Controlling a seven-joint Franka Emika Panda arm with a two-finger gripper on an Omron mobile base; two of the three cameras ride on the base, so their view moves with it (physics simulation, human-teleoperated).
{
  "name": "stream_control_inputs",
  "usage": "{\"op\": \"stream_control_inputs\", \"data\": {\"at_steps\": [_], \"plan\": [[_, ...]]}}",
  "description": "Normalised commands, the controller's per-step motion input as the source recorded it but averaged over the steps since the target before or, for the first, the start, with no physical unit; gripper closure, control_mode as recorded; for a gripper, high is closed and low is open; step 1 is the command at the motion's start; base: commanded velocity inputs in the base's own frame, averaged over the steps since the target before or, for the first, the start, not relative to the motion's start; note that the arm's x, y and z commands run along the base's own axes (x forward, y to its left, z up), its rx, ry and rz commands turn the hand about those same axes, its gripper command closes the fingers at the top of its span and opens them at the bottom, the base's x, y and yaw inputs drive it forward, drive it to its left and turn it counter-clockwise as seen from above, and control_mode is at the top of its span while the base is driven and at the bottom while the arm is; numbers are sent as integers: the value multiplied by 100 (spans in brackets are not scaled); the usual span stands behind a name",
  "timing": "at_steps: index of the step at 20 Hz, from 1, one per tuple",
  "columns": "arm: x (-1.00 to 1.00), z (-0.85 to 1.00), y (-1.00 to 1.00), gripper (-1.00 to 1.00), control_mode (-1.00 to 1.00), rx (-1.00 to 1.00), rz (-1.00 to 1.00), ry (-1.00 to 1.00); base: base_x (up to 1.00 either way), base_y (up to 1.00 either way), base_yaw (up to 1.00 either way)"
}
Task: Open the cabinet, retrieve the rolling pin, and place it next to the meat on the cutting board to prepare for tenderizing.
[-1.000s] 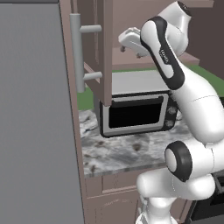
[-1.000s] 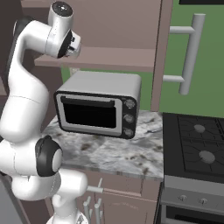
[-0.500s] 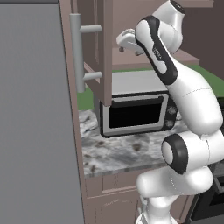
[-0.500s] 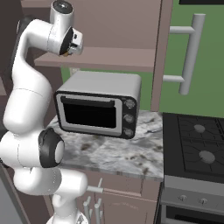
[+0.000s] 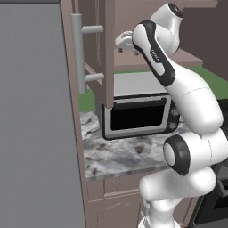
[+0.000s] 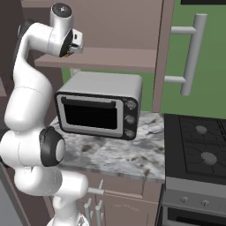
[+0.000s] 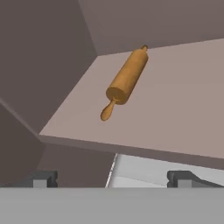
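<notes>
Presently the cabinet [image 6: 132, 31] stands open: one door [image 5: 104, 49] swung out in the left base view with its grey bar handle [image 5: 79, 53], the other door [image 6: 165, 53] edge-on in the right base view, its handle [image 6: 190, 55] on the far side. Cabinet shelf [image 6: 110, 59] sits directly above the toaster oven [image 6: 99, 106].

Marble counter [image 6: 114, 152] carries the toaster oven, dark glass door facing forward, three knobs [image 6: 129, 118] down its right side. Stove [image 6: 198, 145] adjoins the counter on the right in the right base view. A grey panel [image 5: 35, 116] takes up the left side of the left base view.

Arm raised, wrist at shelf level, hand [image 6: 74, 43] pointing into the cabinet, still short of the shelf's front edge.

Rolling pin [image 7: 126, 78] lies flat on the shelf inside the cabinet, toward the back corner, at a diagonal; near knobbed handle [image 7: 108, 111] points toward the shelf's front edge, far end close to the back wall. It rests alone, not touching the side wall.

Jaws [image 7: 112, 177] stand wide apart, nothing between them; the two finger tips [image 7: 43, 178] show below the shelf edge, well short of the rolling pin.
</notes>
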Motion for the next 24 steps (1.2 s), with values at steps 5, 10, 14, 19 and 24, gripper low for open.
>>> {"op": "stream_control_inputs", "data": {"at_steps": [5, 10, 14, 19, 24], "plan": [[29, -3, 25, -100, -100, -1, 0, -1, 0, 0, 0], [34, 0, 15, -100, -100, -4, -1, 0, 0, 0, 0], [36, 0, 5, -100, -100, -9, -8, 0, 0, 0, 0], [36, 0, 4, -100, -100, -11, -13, 0, 0, 0, 0], [32, 0, 8, -100, -100, -9, -16, 0, 0, 0, 0]]}}
